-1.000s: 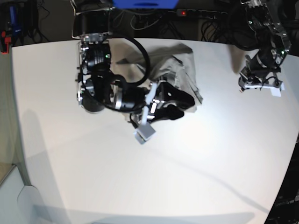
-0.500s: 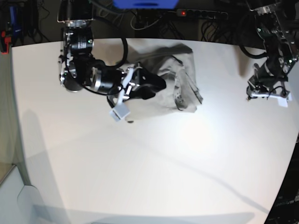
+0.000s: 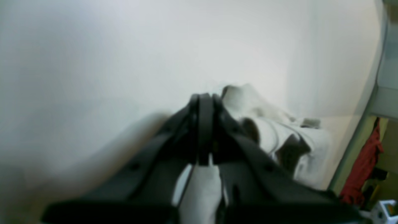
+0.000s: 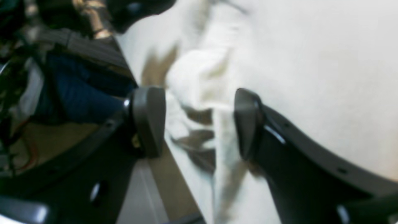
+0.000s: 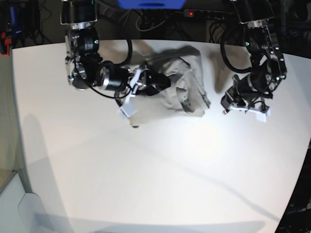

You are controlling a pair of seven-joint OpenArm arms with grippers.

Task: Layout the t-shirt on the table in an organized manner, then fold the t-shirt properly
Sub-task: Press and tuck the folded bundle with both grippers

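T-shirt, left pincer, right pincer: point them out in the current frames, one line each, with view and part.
T-shirt [image 5: 158, 108]: base view, on the pale front panel.
Left pincer [image 3: 205, 129]: left wrist view, midway between the closed fingertips.
Right pincer [image 4: 200, 123]: right wrist view, midway between the parted fingertips.

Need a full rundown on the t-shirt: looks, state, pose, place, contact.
The t-shirt is plain pale grey-beige, apparently soft knit cotton, with darker inner areas showing. It lies bunched and unfolded on the white table, toward the far side and near the middle from left to right in the base view. Folds and openings gather at its right end there; a smoother stretch runs along its near edge. The open right gripper is down at it, one finger seemingly against the cloth; whether it grips any is unclear. Neckline and sleeves can't be told apart.
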